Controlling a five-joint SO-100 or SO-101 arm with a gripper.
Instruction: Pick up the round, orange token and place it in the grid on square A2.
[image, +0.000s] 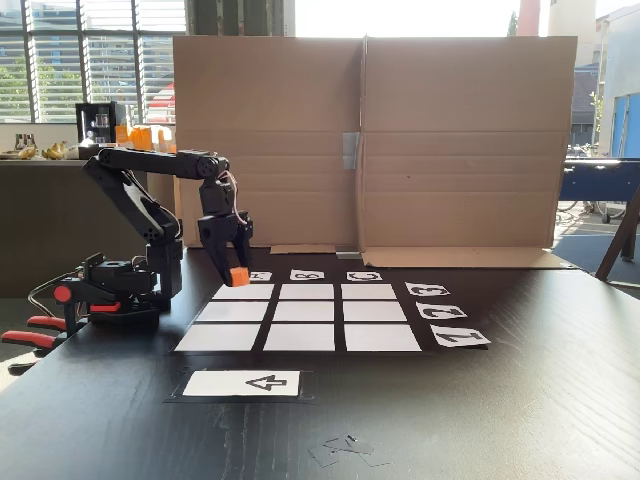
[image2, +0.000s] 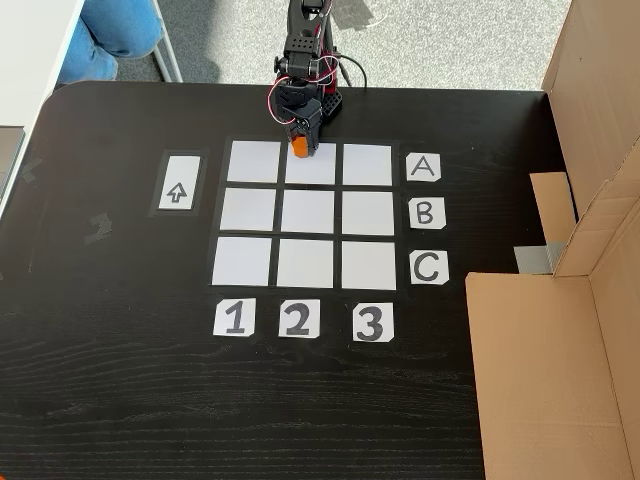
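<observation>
You have the token (image: 238, 276), a small bright orange puck, pinched between the fingers of the hand (image: 237, 277) and carried above the grid (image2: 303, 214). From above, the token (image2: 299, 147) sits over the middle cell of the row labelled A, square A2 (image2: 310, 171), near that cell's far edge. The grid is a three-by-three array of white rectangles on black backing, lying flat on the table toward its far edge. The token does not touch the paper.
</observation>
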